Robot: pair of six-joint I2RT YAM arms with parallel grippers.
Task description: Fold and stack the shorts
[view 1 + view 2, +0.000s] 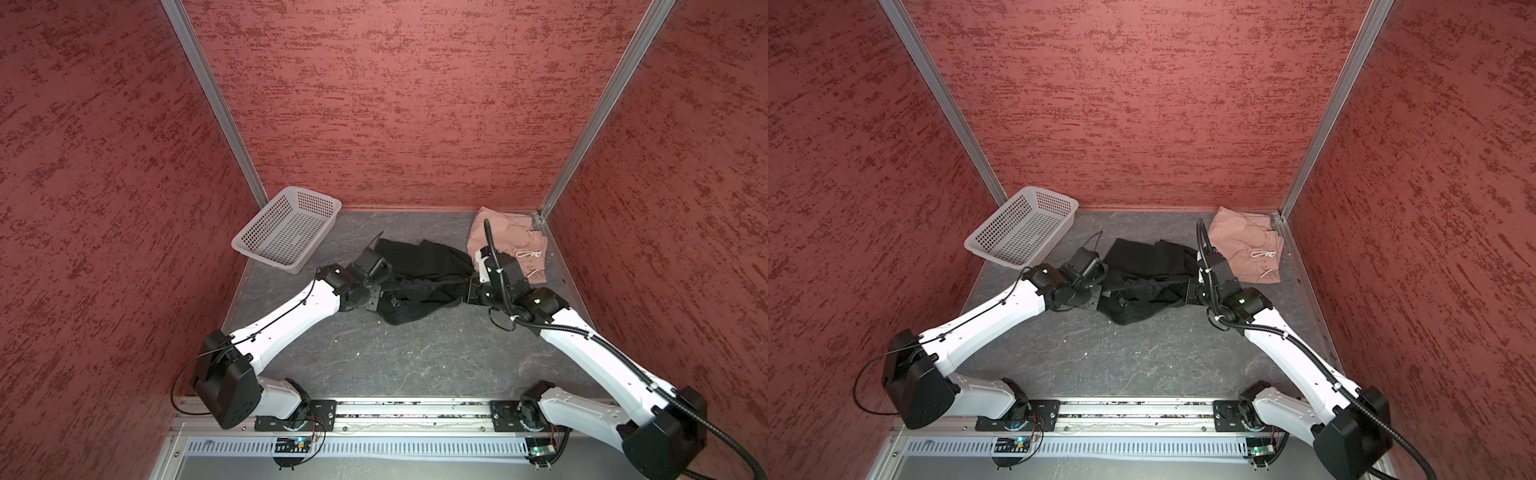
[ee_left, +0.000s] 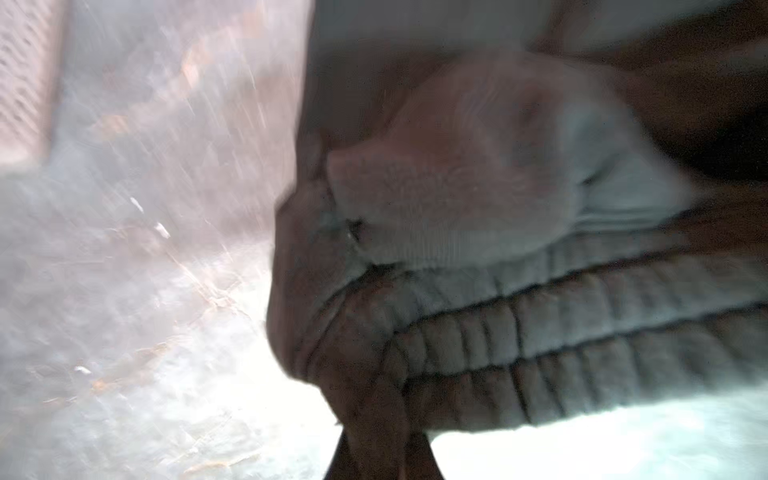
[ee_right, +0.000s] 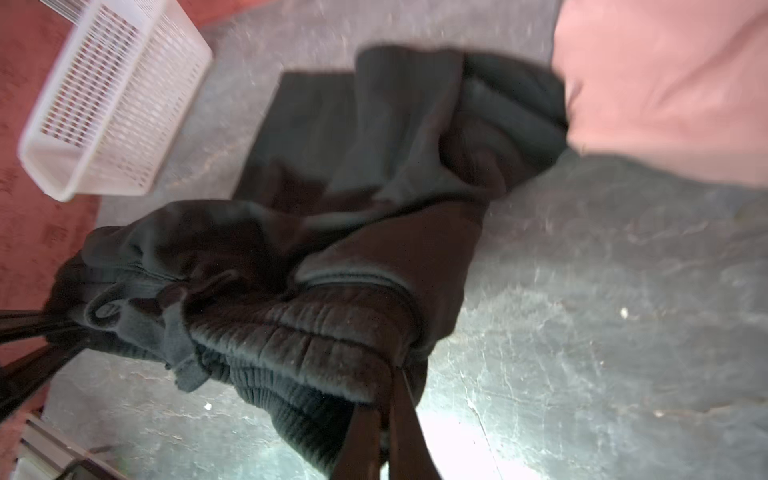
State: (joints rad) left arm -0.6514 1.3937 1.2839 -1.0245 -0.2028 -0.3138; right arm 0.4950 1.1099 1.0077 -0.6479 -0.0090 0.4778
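Note:
The black shorts lie crumpled mid-table, their ribbed waistband strung between my two grippers and the legs trailing toward the back wall. My left gripper is shut on the waistband's left end. At the other end, my right gripper is shut on the black shorts. A loop of waistband sags between them. The dusty-pink shorts rest folded in the back right corner, pale drawstring on top, behind my right wrist.
A white perforated basket sits tilted at the back left against the wall. Red textured walls close in three sides. The grey table surface lies bare toward the front rail between the arm bases.

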